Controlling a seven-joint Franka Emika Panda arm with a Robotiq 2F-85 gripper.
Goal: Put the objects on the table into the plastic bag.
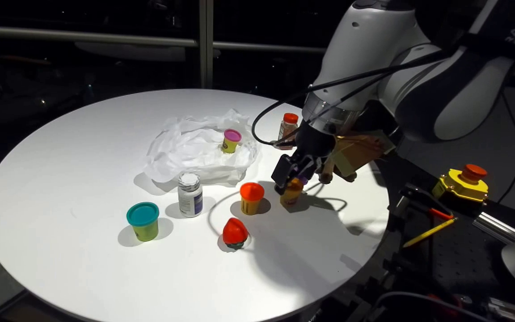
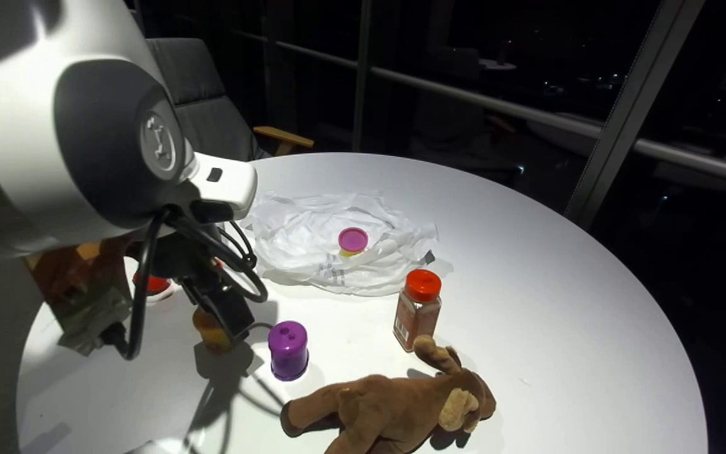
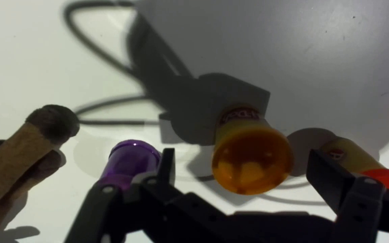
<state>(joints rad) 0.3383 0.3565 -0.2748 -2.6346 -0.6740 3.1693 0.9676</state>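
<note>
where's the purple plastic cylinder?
In an exterior view, left of centre, the purple plastic cylinder stands right of the amber-topped plastic tub, beyond the brown plush animal. The wrist view shows it lower left, partly behind the tool.

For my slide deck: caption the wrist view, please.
Open end effector framing an amber-topped yellow cylindrical tub, a glossy purple plastic cylinder nearby.

Gry chair (image 2: 190, 72) w/ wood armrest (image 2: 282, 135), yel pencil (image 1: 430, 232), metal window frame (image 2: 628, 113)
</note>
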